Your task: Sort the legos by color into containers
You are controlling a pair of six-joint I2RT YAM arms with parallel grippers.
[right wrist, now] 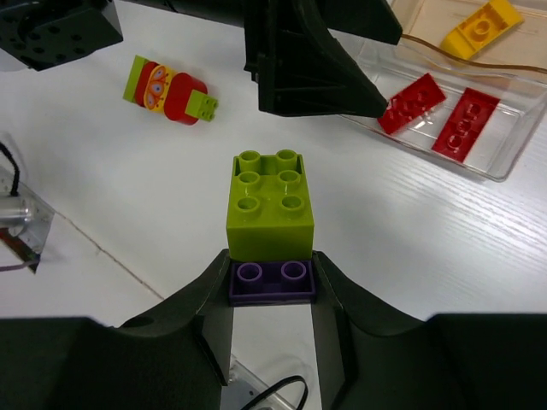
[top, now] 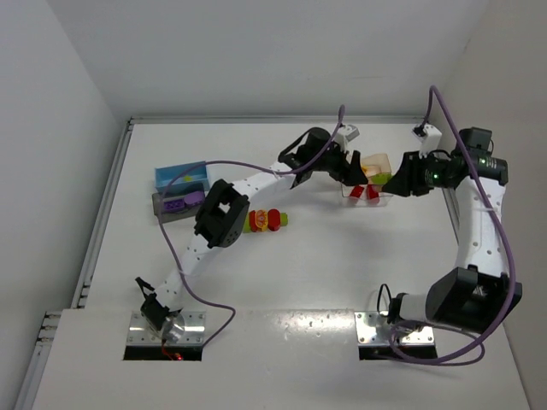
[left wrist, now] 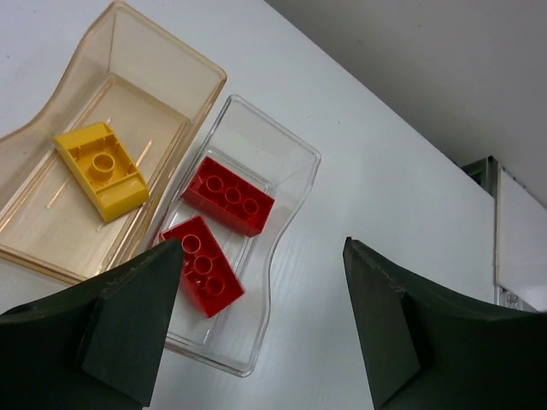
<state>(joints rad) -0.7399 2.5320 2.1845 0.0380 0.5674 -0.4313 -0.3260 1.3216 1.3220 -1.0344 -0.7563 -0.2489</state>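
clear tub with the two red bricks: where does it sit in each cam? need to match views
Top external: clear tub right of centre, upper half of the picture.
Left wrist: clear tub at centre of frame, red bricks inside.
Right wrist: clear tub upper right, beyond the lime-and-purple stack held by the right gripper.
Shared landmark: amber tub alongside it in every view.

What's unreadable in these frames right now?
Top view: blue tub contents too small to tell; right end effector hides the purple block it grips.
Left wrist view: amber tub cut off by the left edge; a left end effector finger covers the clear tub's near corner.
Right wrist view: left end effector hides the clear tub's left end; amber tub cut off by the top edge.
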